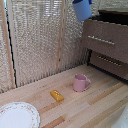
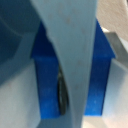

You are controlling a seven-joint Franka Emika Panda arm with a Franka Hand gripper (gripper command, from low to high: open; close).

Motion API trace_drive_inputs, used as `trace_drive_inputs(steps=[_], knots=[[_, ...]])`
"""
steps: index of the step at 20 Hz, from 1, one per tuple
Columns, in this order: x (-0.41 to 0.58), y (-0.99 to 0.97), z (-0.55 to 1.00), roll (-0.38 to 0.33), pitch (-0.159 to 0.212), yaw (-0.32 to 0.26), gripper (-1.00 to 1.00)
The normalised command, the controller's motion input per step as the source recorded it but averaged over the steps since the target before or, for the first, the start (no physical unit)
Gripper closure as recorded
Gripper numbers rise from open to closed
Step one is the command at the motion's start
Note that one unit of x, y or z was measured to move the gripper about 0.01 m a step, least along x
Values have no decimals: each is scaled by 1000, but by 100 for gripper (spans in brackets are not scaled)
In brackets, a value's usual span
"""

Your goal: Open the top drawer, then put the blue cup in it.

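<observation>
The blue cup (image 1: 82,8) hangs high at twelve o'clock, just beside the top drawer (image 1: 105,40), which is pulled out. The pincer (image 2: 64,75) is clamped on the cup's rim. A pink mug (image 1: 80,83) stands on the desk (image 1: 100,107).

Home-like staged room: reed blind wall (image 1: 40,40), dark wood cabinet (image 1: 107,42) with bar-handled drawers, light plank wooden table (image 1: 95,107) holding pink mug (image 1: 80,83), patterned plate (image 1: 17,116)

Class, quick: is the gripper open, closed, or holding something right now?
Gripper: closed on the blue cup, held high beside the top drawer.
</observation>
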Motion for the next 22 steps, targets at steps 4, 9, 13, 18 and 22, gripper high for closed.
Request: trace_drive_inputs(steps=[4, 9, 13, 18, 22], knots=[[4, -449, 869, 56, -14, -203, 100], [23, -704, 475, 96, -123, -96, 100], [-46, -783, 138, 125, -133, -56, 100], [-245, -804, -118, 141, -96, -44, 100], [-340, -809, -331, 121, -78, -58, 100]])
